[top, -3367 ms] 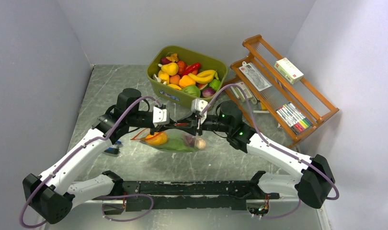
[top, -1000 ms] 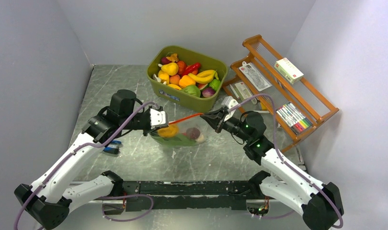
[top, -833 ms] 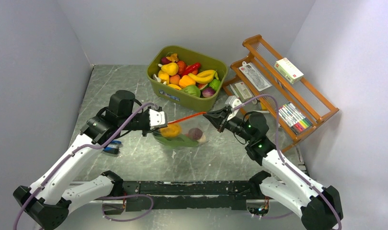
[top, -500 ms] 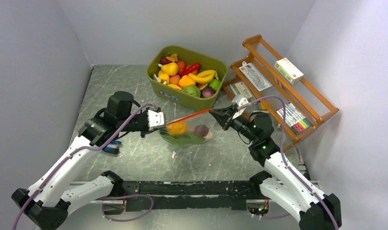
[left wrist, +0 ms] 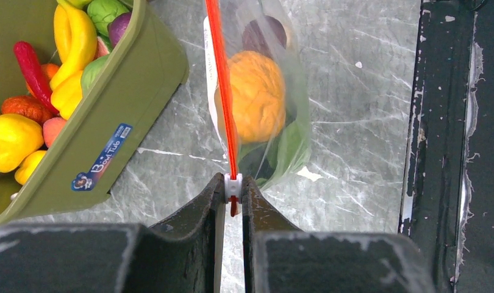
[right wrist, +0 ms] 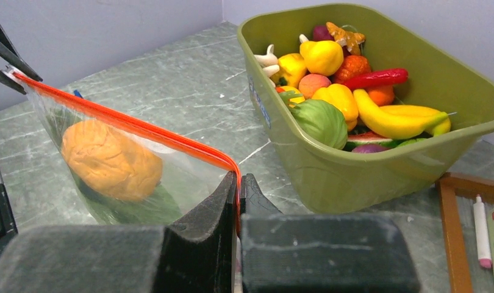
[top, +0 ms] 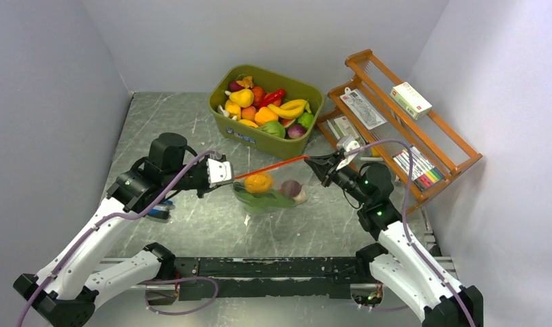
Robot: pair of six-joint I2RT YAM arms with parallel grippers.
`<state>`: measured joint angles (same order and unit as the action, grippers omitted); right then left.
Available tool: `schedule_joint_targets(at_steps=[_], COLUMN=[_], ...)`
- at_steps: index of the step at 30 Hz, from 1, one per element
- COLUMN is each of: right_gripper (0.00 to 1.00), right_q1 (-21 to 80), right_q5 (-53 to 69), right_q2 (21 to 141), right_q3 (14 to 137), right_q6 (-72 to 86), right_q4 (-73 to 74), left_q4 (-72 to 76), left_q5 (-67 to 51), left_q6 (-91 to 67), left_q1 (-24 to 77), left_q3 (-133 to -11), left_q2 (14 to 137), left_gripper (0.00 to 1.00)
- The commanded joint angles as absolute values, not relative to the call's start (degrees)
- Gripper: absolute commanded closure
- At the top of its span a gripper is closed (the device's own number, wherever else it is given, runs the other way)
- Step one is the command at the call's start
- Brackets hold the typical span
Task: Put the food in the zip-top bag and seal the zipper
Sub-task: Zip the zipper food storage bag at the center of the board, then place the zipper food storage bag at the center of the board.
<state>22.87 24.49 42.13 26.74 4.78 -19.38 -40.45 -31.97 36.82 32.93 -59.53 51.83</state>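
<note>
Zip-top bag (right wrist: 189,174) hangs stretched between my left end effector (left wrist: 233,194) and right end effector (right wrist: 238,183), each clamped on one end of the zipper (top: 270,165), food (top: 258,182) inside.

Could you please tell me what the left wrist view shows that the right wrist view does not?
Only left wrist: the round purple toy bulb. Only right wrist: a corner of the brown wooden rack. Both: the clear plastic zip-top bag with its red-orange zipper strip, a lumpy orange toy fruit and the olive-green plastic tub.
</note>
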Motion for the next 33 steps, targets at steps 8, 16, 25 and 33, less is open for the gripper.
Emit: schedule_joint_targets(at_steps=[8, 16, 25, 33], right_gripper=[1.0, 1.0, 1.0, 1.0], right_q1=[19.6, 19.5, 19.6, 19.6], right_q5=[21.8, 25.4, 31.2, 33.6], right_q2=[43.1, 47.1, 57.2, 58.4], right_q3=[25.4, 24.9, 31.8, 31.7], right_q6=[5.8, 8.3, 6.6, 5.2], right_q4=[-21.4, -31.1, -39.3, -37.2], left_q4=[-46.4, -36.7, -31.1, -30.8], left_q5=[-27.5, -22.7, -10.6, -16.9], left_q6=[38.0, 37.5, 41.2, 40.8], left_q1=[32.7, 32.7, 31.1, 29.0], left_q3=[-59.6, -56.6, -63.3, -59.8], left_q2=[52.2, 50.0, 54.8, 53.9], left_gripper=[0.93, 0.93, 0.93, 0.93])
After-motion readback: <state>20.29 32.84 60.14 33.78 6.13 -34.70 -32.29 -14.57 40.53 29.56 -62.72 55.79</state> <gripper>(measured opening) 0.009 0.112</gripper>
